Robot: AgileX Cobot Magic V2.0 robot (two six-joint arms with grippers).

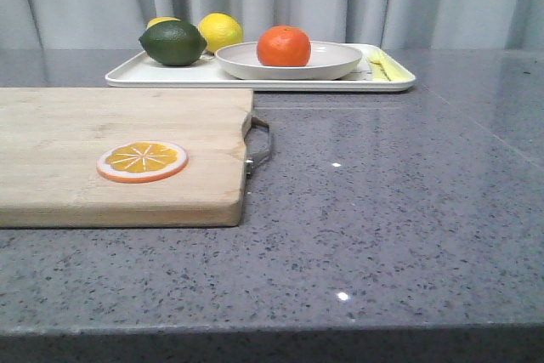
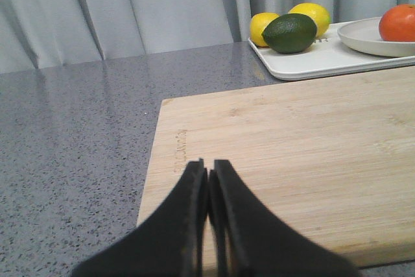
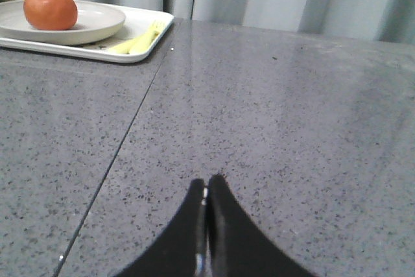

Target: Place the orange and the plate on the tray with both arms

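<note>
Orange [image 1: 284, 46] sits in plate [image 1: 289, 60], plate on tray [image 1: 136, 74]; you look done. Left gripper [image 2: 209, 172] and right gripper [image 3: 206, 186] both pinched together, empty.

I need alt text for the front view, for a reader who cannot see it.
An orange sits in an off-white plate on a white tray, beside an avocado and lemons. Nearer, an orange slice lies on a wooden cutting board.
</note>
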